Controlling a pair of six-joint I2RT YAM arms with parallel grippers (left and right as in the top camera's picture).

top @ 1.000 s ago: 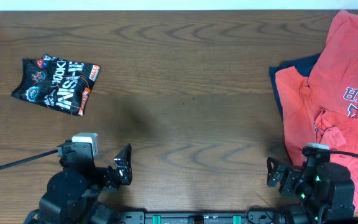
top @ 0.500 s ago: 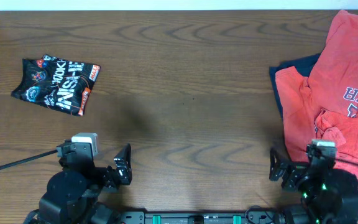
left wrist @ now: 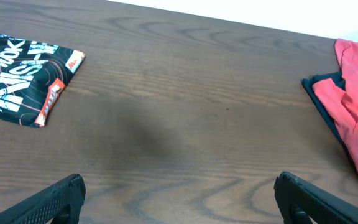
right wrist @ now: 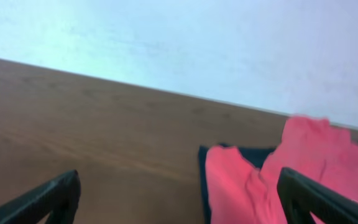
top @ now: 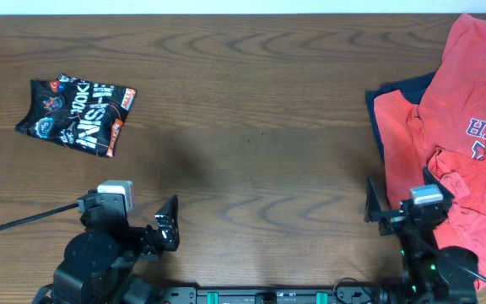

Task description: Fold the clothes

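The clothes, a black jersey (top: 76, 116) with white and orange lettering, lies folded into a small packet at the table's far left, also seen in the left wrist view (left wrist: 20, 81). My left gripper (top: 164, 226) sits near the front edge, well short of the jersey, open with only bare wood between its fingers (left wrist: 179, 190). My right gripper (top: 402, 198) hangs open at the front right, beside the red shirts; nothing is between its fingers (right wrist: 179, 190).
A heap of red T-shirts (top: 462, 110) with white lettering covers the right end of the table, over a navy garment (top: 386, 101). Both show in the right wrist view: red T-shirts (right wrist: 253, 186), navy garment (right wrist: 207, 168). A pale wall lies beyond the table's far edge (right wrist: 166, 93).
My right arm has raised and turned its wrist, bringing the gripper forward to the edge of the red shirts. The left arm and the jersey have not moved.
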